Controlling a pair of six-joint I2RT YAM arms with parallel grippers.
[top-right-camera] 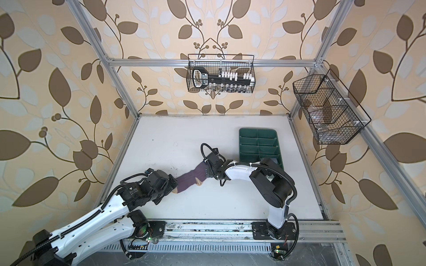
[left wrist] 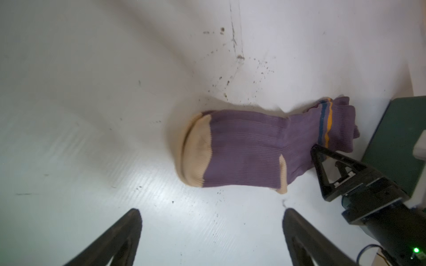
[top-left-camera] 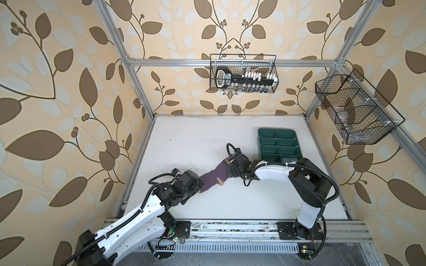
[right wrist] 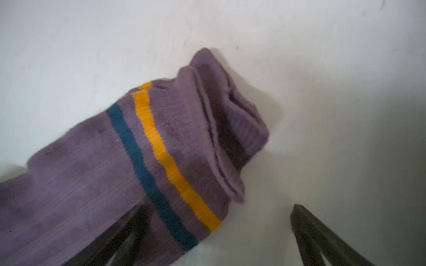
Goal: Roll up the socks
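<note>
Two claws in play here, both spread wide and neither one gripping anything. The purple sock [top-left-camera: 213,178] lies flat and unrolled on the white counter [top-left-camera: 184,142], stretched out between them, roughly mid-counter in both top views. Its tan toe points at the left claw [left wrist: 212,211] and its cuff, with the navy and orange stripes, points at the right claw [right wrist: 219,207].

Left wrist view: the left claw's fingers [left wrist: 129,230] sit far apart with bare counter between them. They stop just short of the tan toe, so no contact with the sock.

Right wrist view: the right claw is just as wide. One finger lies right up against the sock by the navy stripe, and from the left wrist view that tip looks to be touching the cloth near the ankle. The other finger is off to the side over bare counter, past the cuff.

The cuff shows more than one layer of purple cloth, and I can't tell if that's a second sock underneath. The green tray [top-left-camera: 279,145] sits just beyond the right arm, apart from the sock.
</note>
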